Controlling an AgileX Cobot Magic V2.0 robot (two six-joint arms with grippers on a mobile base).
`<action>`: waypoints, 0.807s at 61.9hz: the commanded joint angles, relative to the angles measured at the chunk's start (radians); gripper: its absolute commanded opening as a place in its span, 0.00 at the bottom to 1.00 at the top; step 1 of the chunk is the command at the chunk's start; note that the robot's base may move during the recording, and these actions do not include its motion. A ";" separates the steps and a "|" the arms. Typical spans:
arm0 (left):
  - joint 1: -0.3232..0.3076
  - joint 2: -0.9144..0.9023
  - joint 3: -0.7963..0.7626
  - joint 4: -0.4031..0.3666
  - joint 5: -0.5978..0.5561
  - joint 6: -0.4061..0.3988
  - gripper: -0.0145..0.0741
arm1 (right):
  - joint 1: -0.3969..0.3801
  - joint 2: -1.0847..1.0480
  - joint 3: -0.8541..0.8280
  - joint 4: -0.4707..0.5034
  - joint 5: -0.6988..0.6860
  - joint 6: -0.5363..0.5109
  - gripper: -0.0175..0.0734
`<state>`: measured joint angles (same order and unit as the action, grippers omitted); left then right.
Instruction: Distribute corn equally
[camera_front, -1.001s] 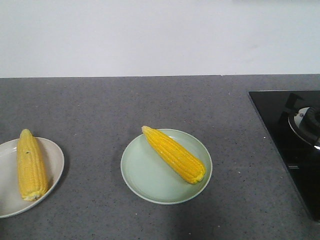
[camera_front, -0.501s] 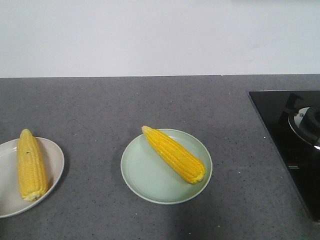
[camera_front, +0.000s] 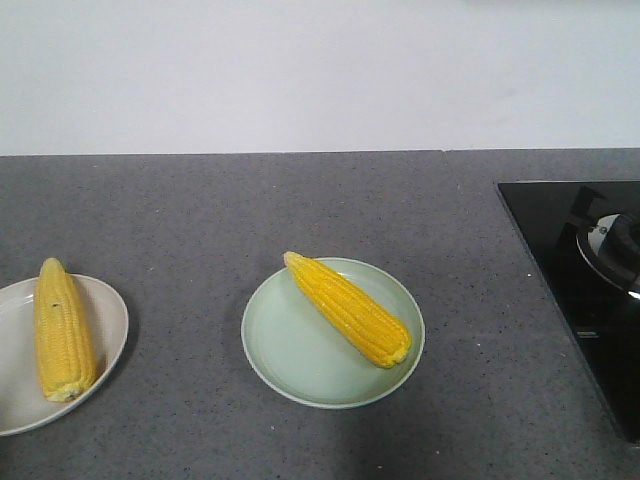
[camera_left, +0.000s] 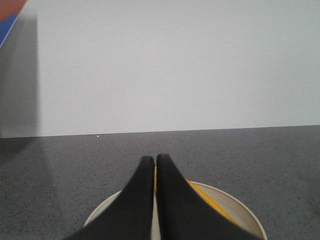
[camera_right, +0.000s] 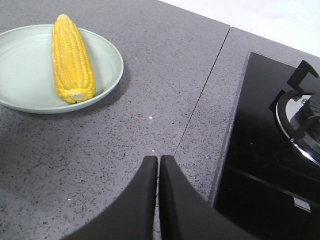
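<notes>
Nothing has really shifted over the last second: both cobs sit exactly where they were, so the split looks done. One corn cob (camera_front: 62, 328) lies on the white plate (camera_front: 112, 318) at the counter's (camera_front: 300, 200) left edge, and the other cob (camera_front: 350, 308) lies diagonally across the pale green plate (camera_front: 290, 350) near the middle of the counter. One each, so that reads as equal.

The left gripper (camera_left: 154, 162) hovers above the white plate with its fingers pressed together, holding nothing. The right gripper (camera_right: 158, 161) is the same, fingers pressed together, empty, over bare counter between the green plate and the black stovetop (camera_right: 260, 150) at the right edge. Seems like the arms are just parked now.
</notes>
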<state>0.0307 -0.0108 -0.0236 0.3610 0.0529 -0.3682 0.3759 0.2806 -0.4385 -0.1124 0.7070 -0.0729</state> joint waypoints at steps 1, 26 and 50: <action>0.002 -0.016 -0.027 -0.003 -0.072 -0.009 0.16 | -0.005 0.008 -0.024 -0.013 -0.067 0.002 0.19; 0.002 -0.016 -0.027 -0.003 -0.072 -0.009 0.16 | -0.005 0.008 -0.024 -0.013 -0.071 0.000 0.19; 0.002 -0.016 -0.027 -0.003 -0.072 -0.009 0.16 | -0.010 0.008 -0.024 -0.016 -0.091 -0.002 0.19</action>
<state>0.0307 -0.0108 -0.0236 0.3610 0.0529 -0.3682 0.3759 0.2806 -0.4385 -0.1149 0.6992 -0.0729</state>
